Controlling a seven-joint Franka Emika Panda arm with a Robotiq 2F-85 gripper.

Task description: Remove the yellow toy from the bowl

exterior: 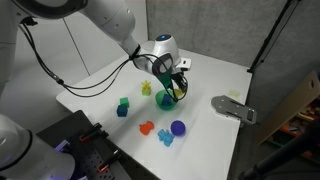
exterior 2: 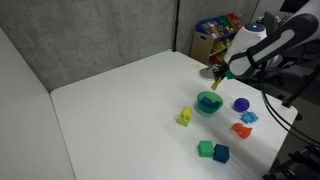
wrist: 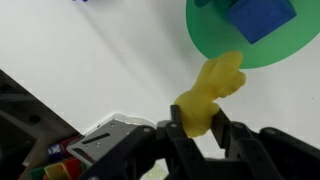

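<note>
The yellow toy was recorded clamped between the fingers of the end effector, held above the edge of the bowl, so extraction was judged essentially done, with only set-down on the bench and release left.

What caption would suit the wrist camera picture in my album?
Robot fingers pinch the yellow toy at the edge of the green bowl, which holds a blue block.

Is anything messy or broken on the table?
Nothing looks spilled or broken. The only odd bit: the yellow toy is pinched in the end effector by the rim of the bowl, and a blue block sits inside it.
</note>
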